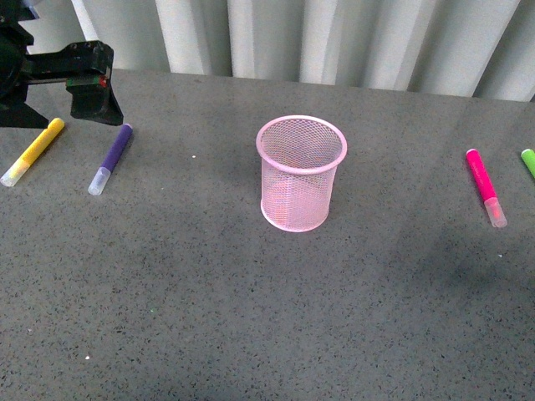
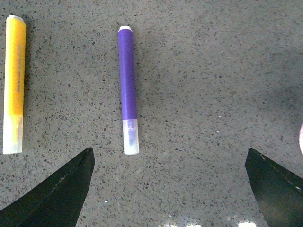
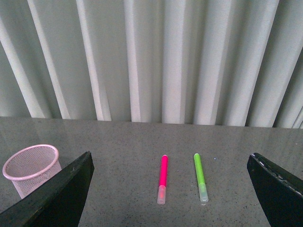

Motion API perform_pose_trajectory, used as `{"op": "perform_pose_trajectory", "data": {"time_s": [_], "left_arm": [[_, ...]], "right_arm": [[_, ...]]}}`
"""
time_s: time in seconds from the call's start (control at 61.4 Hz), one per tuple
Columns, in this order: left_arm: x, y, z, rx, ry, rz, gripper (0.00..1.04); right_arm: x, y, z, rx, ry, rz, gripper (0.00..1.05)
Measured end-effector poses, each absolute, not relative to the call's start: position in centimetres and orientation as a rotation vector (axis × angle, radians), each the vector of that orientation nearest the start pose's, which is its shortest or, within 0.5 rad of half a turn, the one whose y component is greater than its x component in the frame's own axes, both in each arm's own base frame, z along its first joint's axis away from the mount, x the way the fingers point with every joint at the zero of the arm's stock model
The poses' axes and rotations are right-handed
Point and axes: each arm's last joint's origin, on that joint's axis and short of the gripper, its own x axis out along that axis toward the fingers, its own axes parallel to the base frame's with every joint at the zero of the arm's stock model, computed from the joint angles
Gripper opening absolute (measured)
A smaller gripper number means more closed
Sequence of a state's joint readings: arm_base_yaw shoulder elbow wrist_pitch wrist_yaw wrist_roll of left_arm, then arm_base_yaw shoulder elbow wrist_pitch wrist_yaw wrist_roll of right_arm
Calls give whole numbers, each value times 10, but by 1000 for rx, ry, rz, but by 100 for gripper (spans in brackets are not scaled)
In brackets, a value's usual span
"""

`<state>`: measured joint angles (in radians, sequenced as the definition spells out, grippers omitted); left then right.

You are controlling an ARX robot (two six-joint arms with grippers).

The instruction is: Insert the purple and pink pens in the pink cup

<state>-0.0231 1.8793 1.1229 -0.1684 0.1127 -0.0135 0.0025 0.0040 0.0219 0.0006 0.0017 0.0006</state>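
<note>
The pink cup (image 1: 301, 171) stands upright and empty in the middle of the grey table; its mesh wall also shows in the right wrist view (image 3: 31, 165). To its far left lies the purple pen (image 1: 111, 159), pale cap toward me. My left gripper (image 1: 88, 83) hovers just behind it, open; from the wrist the purple pen (image 2: 128, 85) lies beyond the left gripper (image 2: 169, 156), nearer one finger. At the far right lies the pink pen (image 1: 485, 185). My right gripper (image 3: 170, 156) is open and well short of the pink pen (image 3: 162, 177).
A yellow marker (image 1: 33, 150) lies left of the purple pen, parallel to it (image 2: 14, 85). A green marker (image 1: 528, 160) sits at the right edge beside the pink pen (image 3: 200, 182). A pleated white curtain (image 1: 334, 38) closes off the back of the table.
</note>
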Motion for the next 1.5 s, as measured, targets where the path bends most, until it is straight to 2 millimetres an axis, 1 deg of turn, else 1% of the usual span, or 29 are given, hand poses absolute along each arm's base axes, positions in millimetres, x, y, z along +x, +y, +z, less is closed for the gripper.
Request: {"op": "perform_pose_trajectory", "data": {"time_s": [0.049, 0.179, 0.309, 0.57, 0.651, 0.749, 0.912, 1.01, 1.254, 1.498], "left_arm": [[388, -9, 147, -46, 943, -109, 98], [408, -6, 136, -36, 972, -98, 98], [418, -7, 131, -22, 978, -100, 98], [430, -16, 112, -1, 1014, -116, 98], [436, -20, 106, 7, 1020, -117, 98], [444, -23, 103, 18, 1024, -120, 98], [452, -23, 101, 30, 1022, -117, 98], [458, -22, 95, 38, 1033, -113, 98], [468, -23, 82, 54, 1054, -101, 98], [473, -29, 80, 76, 1063, -104, 98]], "right_arm": [[97, 0, 171, 1, -19, 1, 98], [97, 0, 171, 1, -19, 1, 98], [97, 0, 171, 1, -19, 1, 98], [97, 0, 171, 1, -19, 1, 98], [97, 0, 171, 1, -19, 1, 98], [97, 0, 171, 1, -19, 1, 98], [97, 0, 171, 1, -19, 1, 98], [97, 0, 171, 1, -19, 1, 98], [97, 0, 171, 1, -19, 1, 98], [97, 0, 171, 1, -19, 1, 98]]}}
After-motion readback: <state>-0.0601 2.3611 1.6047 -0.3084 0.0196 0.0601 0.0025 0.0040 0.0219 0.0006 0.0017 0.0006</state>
